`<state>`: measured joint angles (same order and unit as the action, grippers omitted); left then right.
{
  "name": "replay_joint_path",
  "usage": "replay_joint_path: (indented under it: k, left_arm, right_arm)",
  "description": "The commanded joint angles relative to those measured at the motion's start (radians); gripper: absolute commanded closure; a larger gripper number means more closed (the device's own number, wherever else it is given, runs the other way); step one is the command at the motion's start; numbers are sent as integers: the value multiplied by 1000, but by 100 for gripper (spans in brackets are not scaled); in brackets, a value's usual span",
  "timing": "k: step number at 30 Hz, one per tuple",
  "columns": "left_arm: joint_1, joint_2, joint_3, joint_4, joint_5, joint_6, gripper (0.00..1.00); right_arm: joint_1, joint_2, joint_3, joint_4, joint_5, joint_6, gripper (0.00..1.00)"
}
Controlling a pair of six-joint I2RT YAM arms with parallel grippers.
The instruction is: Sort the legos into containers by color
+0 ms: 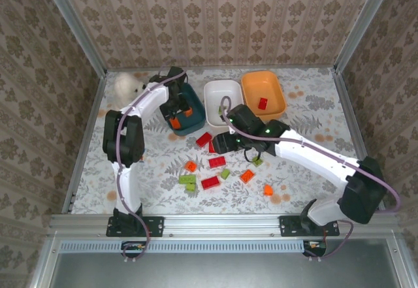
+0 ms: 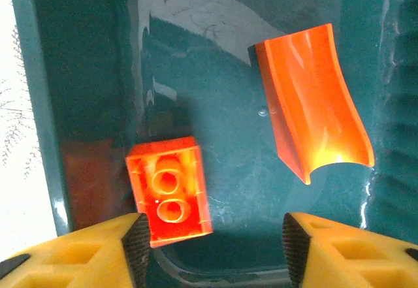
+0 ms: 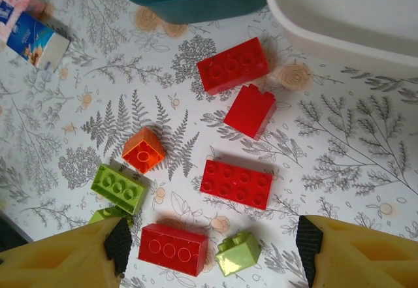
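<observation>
left claw point(image 2: 212, 252): jaws apart, nothing between them, low inside teal dish point(image 2: 78, 72)
beside left claw: orange brick point(image 2: 170, 190), studs down on the dish floor, just beside one finger
further in teal dish: curved orange piece point(image 2: 313, 105), apart from the orange brick
right claw point(image 3: 212, 245): wide, empty, above the table point(image 3: 339, 144)
under right claw: long red brick point(image 3: 172, 249) and pale green brick point(image 3: 238, 252), side by side
further out: wide red brick point(image 3: 236, 183), two more red bricks point(image 3: 233, 64), small orange brick point(image 3: 144, 149), green brick point(image 3: 119, 188), all loose on table
dishes: white dish point(image 1: 215, 92) between teal dish and orange dish point(image 1: 251, 82)
orange dish: holds one red piece point(image 1: 262, 103)
</observation>
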<state>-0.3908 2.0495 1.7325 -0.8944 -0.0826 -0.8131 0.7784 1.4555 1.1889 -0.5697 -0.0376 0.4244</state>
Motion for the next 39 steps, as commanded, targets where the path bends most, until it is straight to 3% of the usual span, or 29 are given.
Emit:
replay_joint_path:
  k: [1,4,8,11,21,29,39]
  left_arm:
    - [2,-147,-5,-12,-1,22,34]
    - [-20,-283,-83,51,24,82,24]
    - [-31,-523,-316,159,120,135,9]
    - [-31,-726,-502,207,173,138,0]
    - [-29,-1229,-865,138,270,77,0]
    - [-40,-1349,-936,156,281,22,0]
    - [-40,-1329,-934,187,300,34,1]
  right_arm:
    - [34,91,62,-89,59,-25,27]
    - [69,178,94,-110,95,-3,10]
    - [92,283,137,-128,109,38,0]
    - [98,340,159,-141,120,66,0]
    - [101,492,221,-182,143,129,0]
    - [91,558,251,-197,174,165,6]
    - [91,577,250,-196,160,191,29]
